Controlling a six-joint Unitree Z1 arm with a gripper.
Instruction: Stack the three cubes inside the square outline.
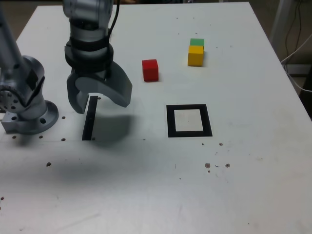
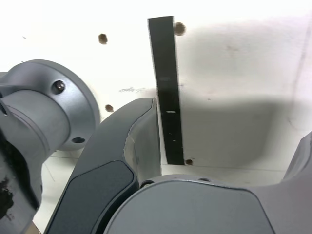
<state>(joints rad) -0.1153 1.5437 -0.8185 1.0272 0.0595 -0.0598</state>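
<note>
Exterior view first, and the risk is out at the yellow cube (image 1: 195,56): it sits right up against the green cube (image 1: 197,42), nearer the camera, so a finger coming down on that side could clip one and shove the other askew! The red cube (image 1: 150,70) stands by itself, an easier pick, but a careless low sweep from the gripper (image 1: 103,103) might knock it. Then the square (image 1: 189,120), bare inside its black border: set the first cube off-centre and the stack could lean, or topple as the jaws let go. And the fingers? Wide apart, nothing between them, up above the table (image 1: 234,161) near the black strip (image 2: 167,92), which the wrist view shows lying beneath, with no cube in that picture. All three cubes wait beyond the square, unstacked.
</note>
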